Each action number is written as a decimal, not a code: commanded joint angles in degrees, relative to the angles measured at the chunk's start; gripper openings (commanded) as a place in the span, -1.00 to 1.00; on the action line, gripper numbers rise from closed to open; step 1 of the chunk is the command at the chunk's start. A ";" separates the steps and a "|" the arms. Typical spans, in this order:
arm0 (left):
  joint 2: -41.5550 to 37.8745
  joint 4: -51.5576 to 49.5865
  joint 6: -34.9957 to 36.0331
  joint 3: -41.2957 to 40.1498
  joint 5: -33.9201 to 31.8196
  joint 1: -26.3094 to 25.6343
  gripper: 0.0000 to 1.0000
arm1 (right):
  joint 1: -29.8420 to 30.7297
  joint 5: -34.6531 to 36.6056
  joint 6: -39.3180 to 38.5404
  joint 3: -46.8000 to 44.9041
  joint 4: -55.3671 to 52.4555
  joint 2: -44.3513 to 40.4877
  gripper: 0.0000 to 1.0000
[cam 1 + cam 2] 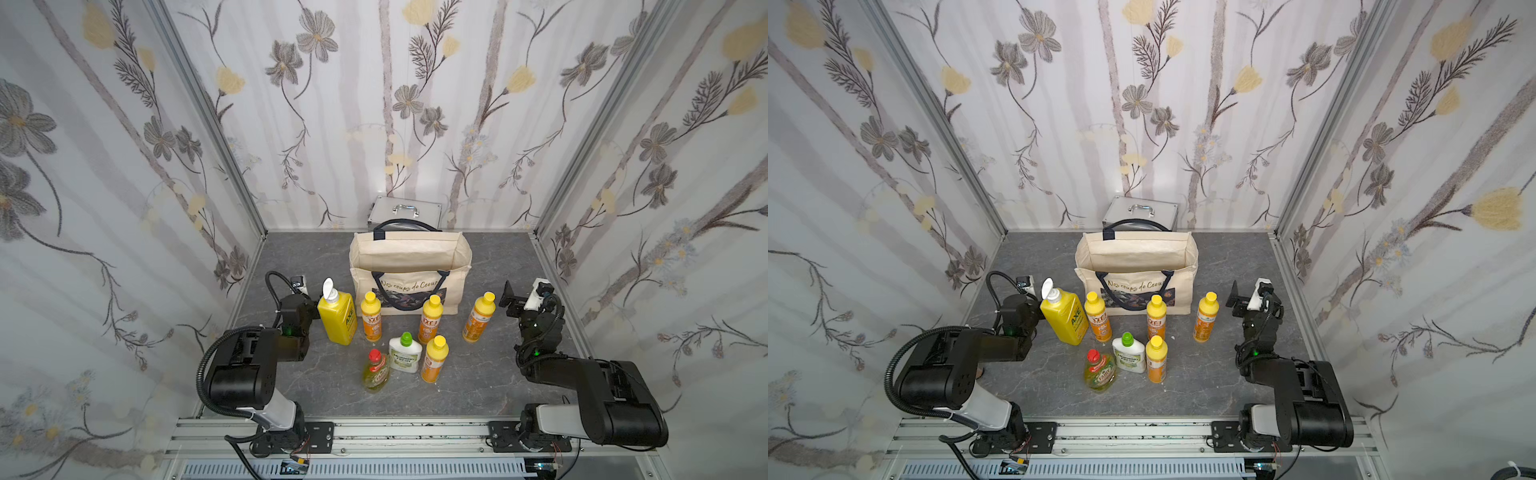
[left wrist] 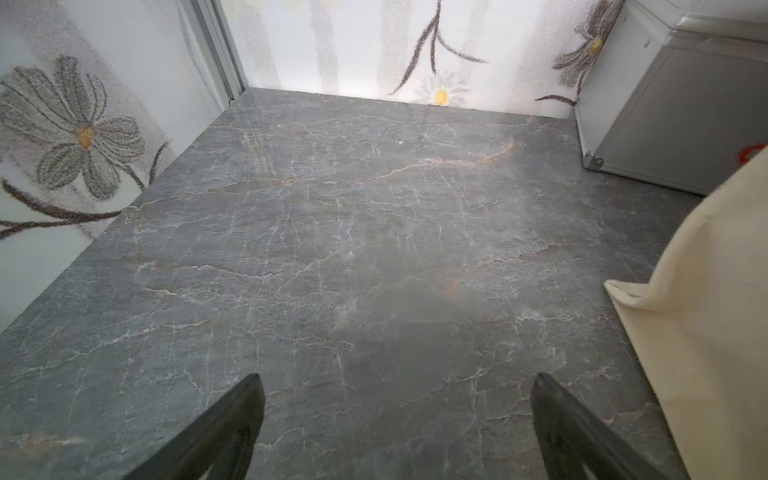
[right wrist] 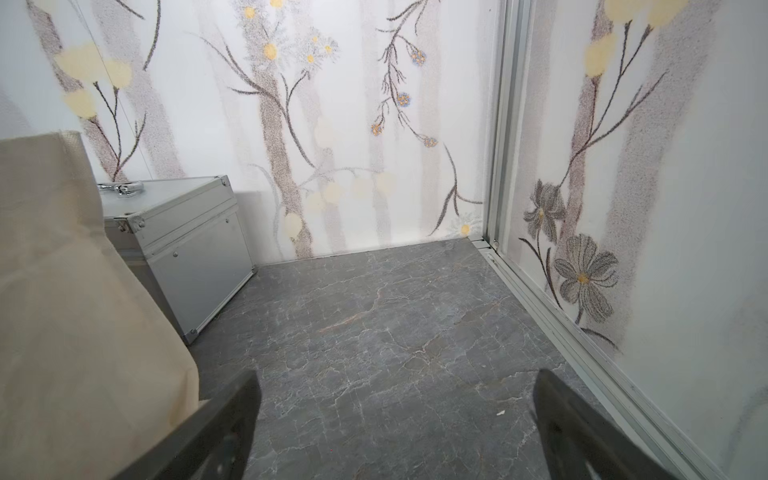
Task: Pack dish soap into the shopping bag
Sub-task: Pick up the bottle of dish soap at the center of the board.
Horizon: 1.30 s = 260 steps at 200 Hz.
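While left gripper (image 2: 399, 382) and right gripper (image 3: 395, 382) gaped empty, we saw the big yellow plastic pump bottle (image 1: 337, 318) upright just beside the left.

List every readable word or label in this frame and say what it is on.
"Nos coups de Coeur": front of the shopping bag.
"AXE": yellow pump bottle.
"MORNING FRESH": white green-capped bottle.
"Fairy": clear red-capped bottle.
Labels on the orange bottles: too blurred to read.

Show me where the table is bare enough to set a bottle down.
Bare: the table either side of the shopping bag, back to the wall, and the front strip between the red-capped bottle and the rail. Crowded: the dish soap bottles before the bag.
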 commanded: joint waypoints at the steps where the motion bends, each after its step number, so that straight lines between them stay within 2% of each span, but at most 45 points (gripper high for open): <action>1: 0.06 1.99 -0.34 0.28 -0.44 0.07 1.00 | 0.05 -0.53 -0.56 0.25 1.89 0.03 1.00; 231: 0.00 1.93 -0.30 0.45 -0.68 0.07 1.00 | -0.32 -0.92 -0.38 0.17 1.67 -0.33 1.00; 243: -1.78 -2.23 -0.59 1.97 -1.33 0.03 1.00 | -0.40 -0.06 0.06 0.35 0.18 -1.83 1.00; 260: -6.13 -14.68 -0.95 6.95 -2.83 -0.08 1.00 | -0.33 1.25 0.42 0.45 -2.75 -5.11 1.00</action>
